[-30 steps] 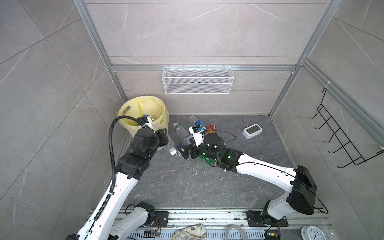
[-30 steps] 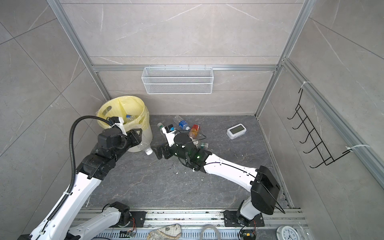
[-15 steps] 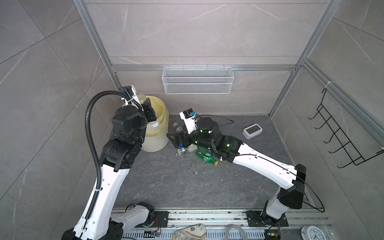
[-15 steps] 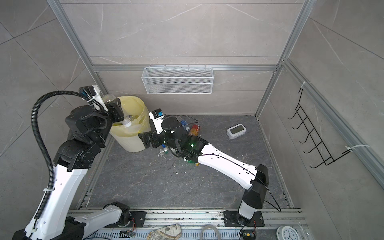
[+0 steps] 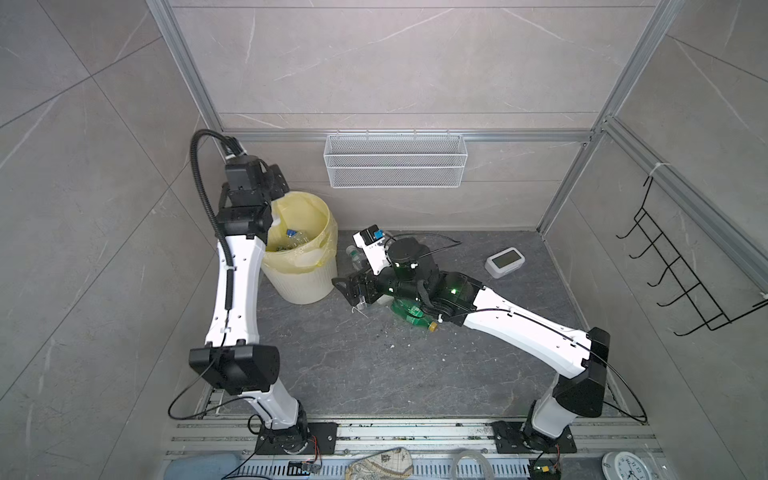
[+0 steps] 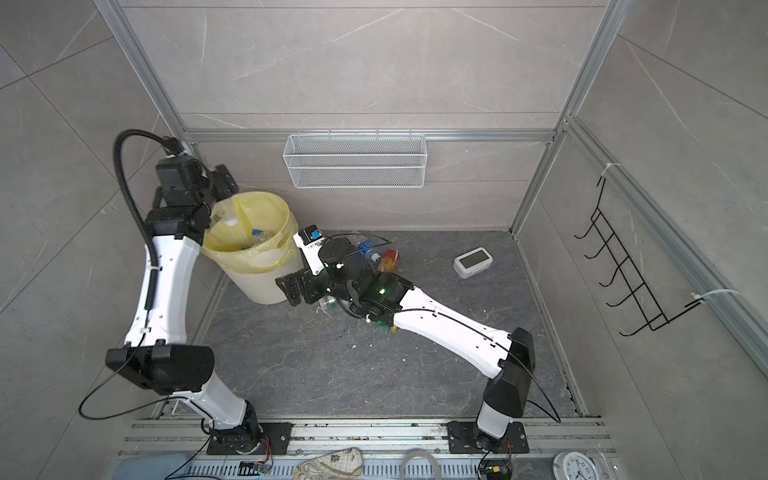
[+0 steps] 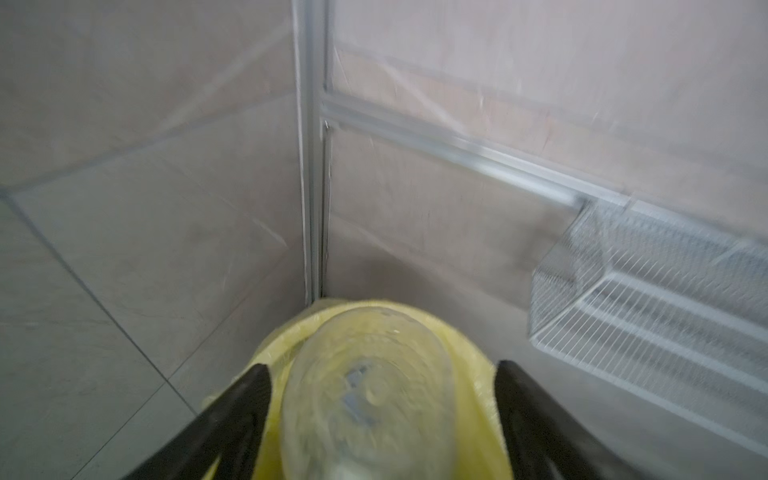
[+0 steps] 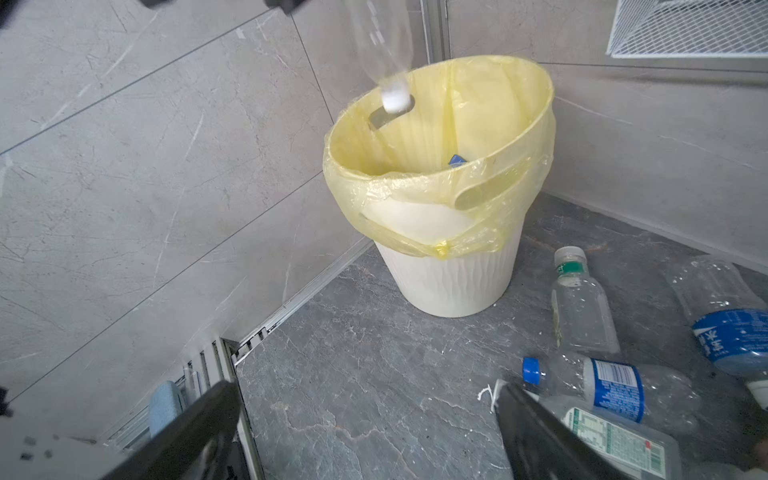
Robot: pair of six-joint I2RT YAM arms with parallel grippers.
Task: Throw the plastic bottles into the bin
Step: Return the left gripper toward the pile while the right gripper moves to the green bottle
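Observation:
My left gripper (image 5: 276,183) (image 6: 222,185) (image 7: 380,365) hangs over the back left rim of the bin (image 5: 303,282) (image 6: 266,286) (image 8: 449,282), open. A clear bottle (image 7: 365,395) (image 8: 384,54) (image 6: 226,212) drops cap-down between the spread fingers, with a gap on each side. More bottles (image 5: 293,239) lie inside the yellow liner. My right gripper (image 5: 349,291) (image 6: 293,289) (image 8: 365,386) is open and empty, low over the floor beside the bin. Loose bottles lie next to it: clear ones (image 8: 582,307) (image 8: 615,386), a green one (image 5: 409,311), an orange-red one (image 6: 388,259).
A white digital clock (image 5: 504,262) sits on the floor at the back right. A white wire mesh basket (image 5: 395,166) hangs on the back wall, a black hook rack (image 5: 681,274) on the right wall. The bin stands in the back left corner.
My left arm lifted the clear bottle from floor level to above the bin and opened, and the bottle now falls. My right arm swung left toward the bin, staying open.

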